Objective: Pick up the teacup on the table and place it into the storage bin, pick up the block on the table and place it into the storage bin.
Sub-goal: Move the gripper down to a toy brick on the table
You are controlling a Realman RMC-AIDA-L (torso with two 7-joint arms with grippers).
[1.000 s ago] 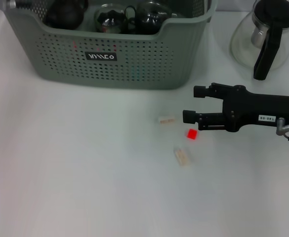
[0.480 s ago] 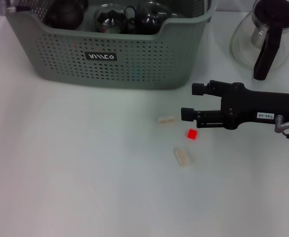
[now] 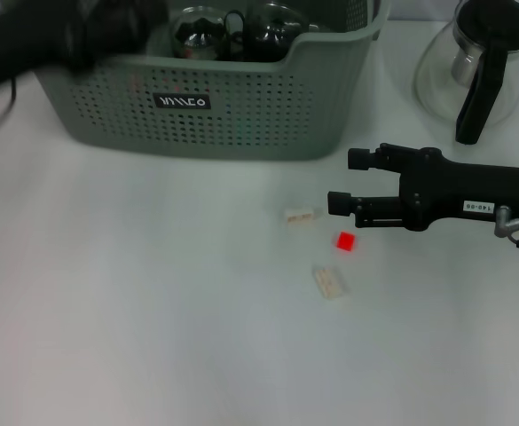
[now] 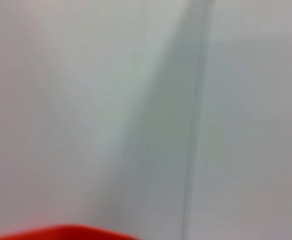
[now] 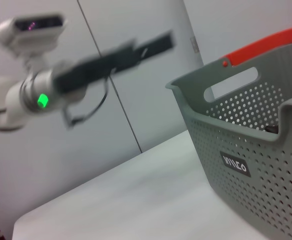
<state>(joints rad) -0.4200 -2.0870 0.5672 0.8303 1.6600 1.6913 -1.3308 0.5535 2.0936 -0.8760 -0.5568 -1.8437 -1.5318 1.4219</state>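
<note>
Head view: right end effector point(image 3: 346, 181) hangs low over the white surface point(image 3: 135, 302), fingers apart, nothing between them, pointing toward the robot's left. Red block point(image 3: 345, 240) lies on the surface just below and beside the lower fingertip, not touching. Two pale beige blocks nearby: one point(image 3: 300, 215) just past the fingertips, the other point(image 3: 329, 281) farther off toward the robot, beyond the red block. Storage bin point(image 3: 241, 106) sits farther from the robot than the end effector and to its left, label point(image 3: 182, 101) on the wall facing the camera. Inside it, dark rounded vessels point(image 3: 232, 31), probably teacups or small pots; hard to tell. Glass teapot point(image 3: 476, 67) with black handle stands behind the right arm, well apart from the bin. Nothing lies between the end effector and the red block.

Left end effector point(image 3: 90, 40) shows as a dark blur at the bin's far left corner, above the rim; cannot tell whether its fingers are apart or together.

Right wrist view: bin wall point(image 5: 255, 165) with label, orange-red edge point(image 5: 265, 45) behind it, left arm point(image 5: 86, 70) blurred in the air beyond.

Left wrist view: only blurred grey wall and a red strip point(image 4: 61, 233) at the edge.
</note>
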